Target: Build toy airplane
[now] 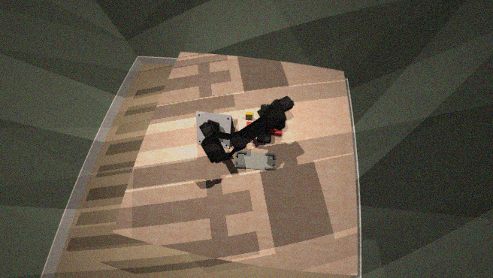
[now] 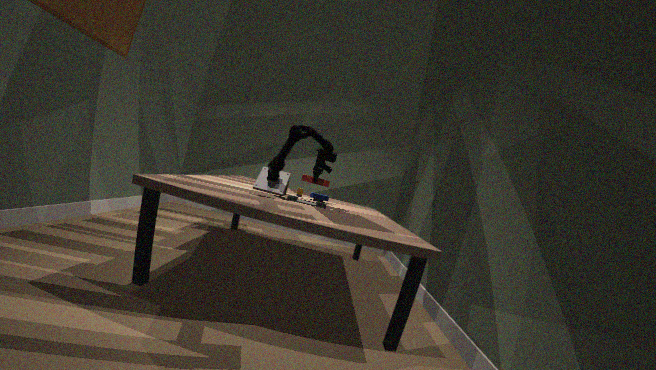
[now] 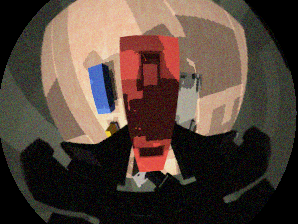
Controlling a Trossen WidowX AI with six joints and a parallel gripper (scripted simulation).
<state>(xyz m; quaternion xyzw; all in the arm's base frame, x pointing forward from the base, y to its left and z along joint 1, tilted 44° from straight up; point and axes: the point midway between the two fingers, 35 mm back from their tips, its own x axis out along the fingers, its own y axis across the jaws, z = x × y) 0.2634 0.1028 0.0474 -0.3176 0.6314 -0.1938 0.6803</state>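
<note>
1. Top view: from where I stand, the red fuselage (image 1: 277,132) (image 2: 323,183) (image 3: 150,112) shows right of centre, under the arm, above the pale cradle (image 1: 255,161) (image 3: 187,106) in the picture.
2. Exterior view: near centre, the hand (image 1: 264,138) (image 2: 316,179) (image 3: 149,123) grips it clear of the surface (image 2: 280,220); it looks light and stiff.
3. Wrist view: it fills the middle; I'd keep hold of its sides, leaving both sockets free, since smooth faces might slip.

In the wrist view, the wing (image 2: 319,197) (image 3: 101,90) and fin (image 1: 249,116) (image 2: 300,192) (image 3: 108,133) lie left of the fuselage (image 1: 278,132) (image 2: 322,183) (image 3: 150,110) (which is in the tool (image 1: 264,129) (image 2: 316,179) (image 3: 149,123), above the surface (image 1: 293,203) (image 2: 225,192) (image 3: 75,50)); the jig (image 1: 255,161) (image 2: 306,201) (image 3: 187,106) lies right.
</note>
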